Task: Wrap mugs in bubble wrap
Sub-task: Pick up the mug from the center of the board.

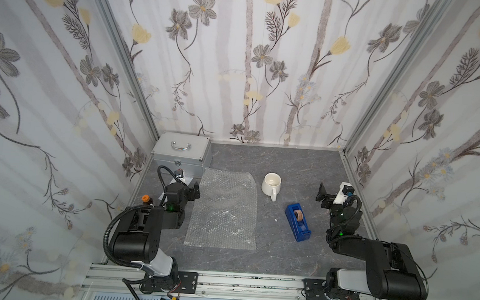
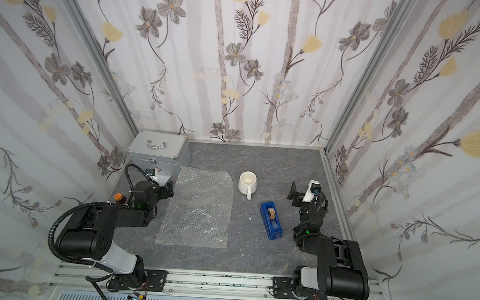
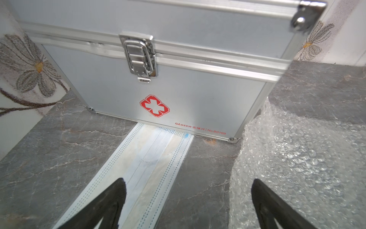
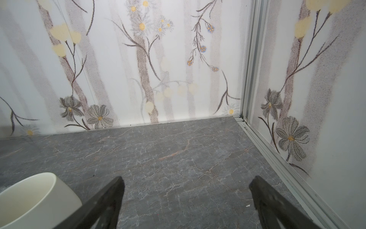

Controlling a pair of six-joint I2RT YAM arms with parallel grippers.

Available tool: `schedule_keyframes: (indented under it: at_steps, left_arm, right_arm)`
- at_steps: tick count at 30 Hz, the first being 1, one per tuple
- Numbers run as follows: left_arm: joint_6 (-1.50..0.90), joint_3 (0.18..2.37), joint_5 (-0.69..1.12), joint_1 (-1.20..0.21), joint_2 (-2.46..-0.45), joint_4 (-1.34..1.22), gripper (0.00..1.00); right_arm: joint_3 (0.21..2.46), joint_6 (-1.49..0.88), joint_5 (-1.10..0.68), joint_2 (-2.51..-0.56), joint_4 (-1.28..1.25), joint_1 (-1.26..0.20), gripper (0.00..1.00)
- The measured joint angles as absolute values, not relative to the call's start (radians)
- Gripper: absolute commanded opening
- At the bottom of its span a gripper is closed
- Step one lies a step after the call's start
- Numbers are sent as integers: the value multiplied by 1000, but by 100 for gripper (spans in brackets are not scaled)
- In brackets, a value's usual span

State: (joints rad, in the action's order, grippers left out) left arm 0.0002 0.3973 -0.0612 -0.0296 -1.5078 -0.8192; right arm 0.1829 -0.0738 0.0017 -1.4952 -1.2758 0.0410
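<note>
- Hovering low over the table point(image 1: 284, 253) with both arms drawn in, I am keeping my left gripper point(image 1: 195, 192) and my right gripper point(image 1: 323, 194) spread wide. Neither is pinching anything, which reads as the start of the job.
- I am pointing my left gripper point(image 3: 188, 182) at a latched metal case point(image 3: 178, 89), with a face mask point(image 3: 150, 158) lying flat beneath its fingers.
- The bubble wrap point(image 1: 225, 209) is lying open just beside that gripper, on its inner side. One edge is rising in a soft ruffle near the finger point(image 3: 267, 198). Probably it is spread flat so the mug can be set on it and rolled.
- The mug point(image 1: 271, 184) is standing upright, off the wrap and just past its far corner. It is sitting on the inner side of my right gripper point(image 4: 186, 180), near but apart, its handle turned back toward my bases.
- A blue tape dispenser point(image 1: 298, 222) is waiting in front of the mug, nearer my right arm, likely for sealing.
</note>
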Motion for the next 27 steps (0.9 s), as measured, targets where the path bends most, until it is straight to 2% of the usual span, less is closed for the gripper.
schedule_keyframes:
  at_steps: [7, 12, 15, 21, 24, 27]
  left_arm:
    - [26, 439, -147, -139, -1242, -638, 100]
    - [-32, 554, -183, -242, -1110, -445, 100]
    - [-84, 611, -179, -331, -1061, -338, 100]
    - [-248, 676, -131, -474, -965, -145, 100]
    - [-327, 704, -114, -488, -902, -26, 100]
    - [-368, 715, -92, -491, -846, 60, 100]
  right_arm:
    - [150, -80, 79, -1255, -1193, 17, 100]
    - [279, -194, 109, -1066, -919, -7, 100]
    - [378, -274, 103, -1019, -725, -26, 100]
    - [561, -422, -78, -1074, -408, -11, 100]
    - [584, -499, -242, -1158, -339, 24, 97]
    - [621, -532, -332, -1228, -291, -24, 95]
